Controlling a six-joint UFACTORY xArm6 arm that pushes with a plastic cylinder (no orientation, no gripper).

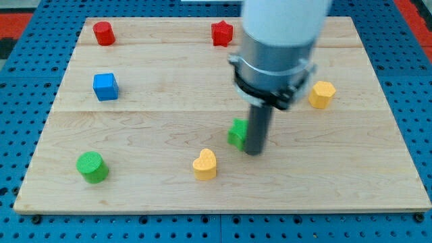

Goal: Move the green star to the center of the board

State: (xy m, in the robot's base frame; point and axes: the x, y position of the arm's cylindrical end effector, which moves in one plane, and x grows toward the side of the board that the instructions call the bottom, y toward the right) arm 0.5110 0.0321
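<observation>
The green star lies on the wooden board a little below and right of its middle; the rod hides its right side. My tip rests on the board right against the star's right side. The arm's grey and white body rises above it toward the view's top.
A yellow heart lies just below-left of the star. A green cylinder sits at bottom left, a blue cube at left, a red cylinder at top left, a red star at top middle, a yellow block at right.
</observation>
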